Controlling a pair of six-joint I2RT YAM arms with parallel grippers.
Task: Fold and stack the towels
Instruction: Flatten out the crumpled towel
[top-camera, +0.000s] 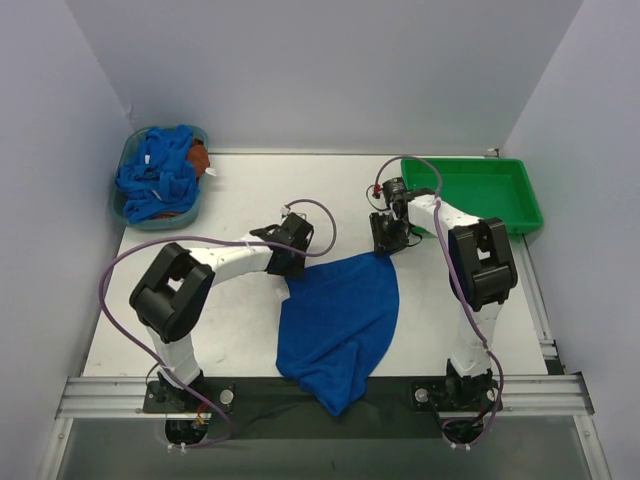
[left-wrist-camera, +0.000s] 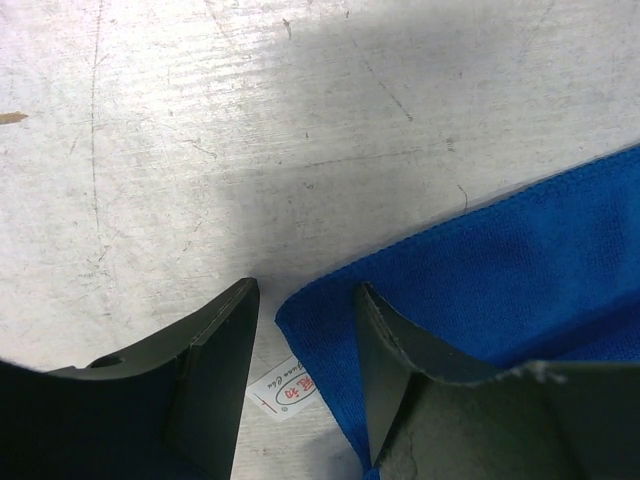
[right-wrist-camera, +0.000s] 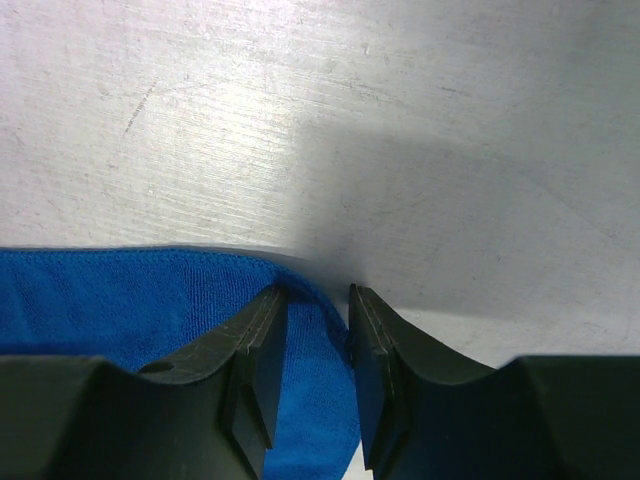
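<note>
Left gripper (left-wrist-camera: 307, 292): spread wide and low over the table (top-camera: 240, 190), holding nothing. One finger stands on bare tabletop and the other over cloth, so the towel's far-left corner lies in the gap.
White tag (left-wrist-camera: 284, 388): sticks out from under that corner, between my left fingers. It tells me I am at a true corner.
Right gripper (right-wrist-camera: 316, 292): fingers apart but set closer, astride the far-right corner. The cloth is bunched into a ridge in the gap, but I judge it not yet pinched.
Towel in work (top-camera: 340, 320): royal blue, mid-table between my arms. Its far edge runs from one gripper to the other, and its near end droops to a point over the dark front strip.
Other towels (top-camera: 160, 175): heaped unfolded in the basket (top-camera: 118, 208) at far left, beside an orange-brown cloth (top-camera: 200, 155).
Green tray (top-camera: 480, 165): far right, no folded towel in it.
Step, as I judge: taking both far corners at once, so the edge stays straight for the first fold.
</note>
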